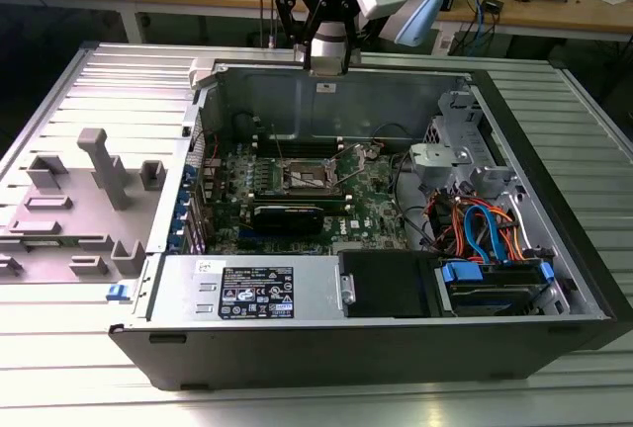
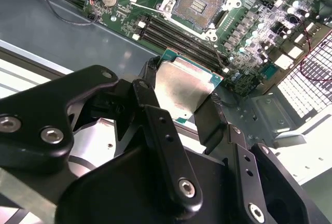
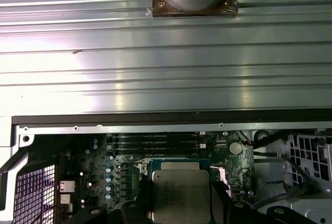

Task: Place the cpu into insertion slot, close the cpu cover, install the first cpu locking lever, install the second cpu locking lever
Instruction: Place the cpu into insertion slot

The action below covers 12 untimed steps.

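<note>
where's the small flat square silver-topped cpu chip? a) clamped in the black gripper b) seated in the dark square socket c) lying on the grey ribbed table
A: the silver-topped cpu is clamped in the black gripper above the green board, and the dark square insertion slot shows bare contacts.

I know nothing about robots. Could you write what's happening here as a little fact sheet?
Setting: open computer case lying on a ribbed metal table
Robot's pincer: shut on the cpu, gripping two opposite edges
Where the cpu is: held in the air over the motherboard, not seated
State of insertion slot: uncovered and empty, contact grid showing
Task progress: chip picked up, not yet placed
</note>
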Tool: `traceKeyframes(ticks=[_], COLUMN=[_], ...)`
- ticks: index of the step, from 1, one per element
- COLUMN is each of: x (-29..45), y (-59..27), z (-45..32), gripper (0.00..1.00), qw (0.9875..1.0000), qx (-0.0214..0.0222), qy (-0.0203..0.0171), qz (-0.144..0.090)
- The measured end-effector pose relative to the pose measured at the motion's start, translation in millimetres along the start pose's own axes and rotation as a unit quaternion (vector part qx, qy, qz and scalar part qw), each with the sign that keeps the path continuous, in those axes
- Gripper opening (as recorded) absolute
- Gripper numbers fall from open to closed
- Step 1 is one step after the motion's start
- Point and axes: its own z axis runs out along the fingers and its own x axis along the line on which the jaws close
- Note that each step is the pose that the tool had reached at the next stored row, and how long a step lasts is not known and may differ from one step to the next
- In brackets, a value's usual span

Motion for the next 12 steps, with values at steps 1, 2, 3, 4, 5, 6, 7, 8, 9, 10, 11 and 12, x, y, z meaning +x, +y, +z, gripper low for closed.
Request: traceKeyframes(ticks=[1, 2, 3, 4, 5, 6, 7, 8, 9, 10, 11, 12], x=[0.0, 0.0, 0.0, 0.0, 0.0, 0.0, 0.0, 0.0, 0.0, 0.0, -0.1, -0.1], y=[-0.1, -0.3, -0.5, -0.5, -0.6, -0.6, -0.6, -0.6, -0.7, -0.7, -0.7, -0.8], z=[0.0, 0.0, 0.0, -0.1, -0.1, -0.1, -0.1, -0.1, -0.1, 0.0, 0.0, 0.1], gripper=[0.54, 0.54, 0.54, 0.54, 0.54, 0.54, 0.54, 0.54, 0.54, 0.54, 0.54, 0.54], qw=[1.0, 1.0, 1.0, 1.0, 1.0, 1.0, 1.0, 1.0, 1.0, 1.0, 1.0, 1.0], qx=[0.0, 0.0, 0.0, 0.0, 0.0, 0.0, 0.0, 0.0, 0.0, 0.0, -0.0001, -0.0002], qy=[0.0, 0.0, 0.0, 0.0, 0.0, 0.0, 0.0, 0.0, -0.0001, -0.0002, -0.0005, -0.0009], qz=[0.0, 0.0, 0.0, 0.0, 0.0, 0.0, 0.0, 0.0, 0.001, 0.003, 0.006, 0.01])
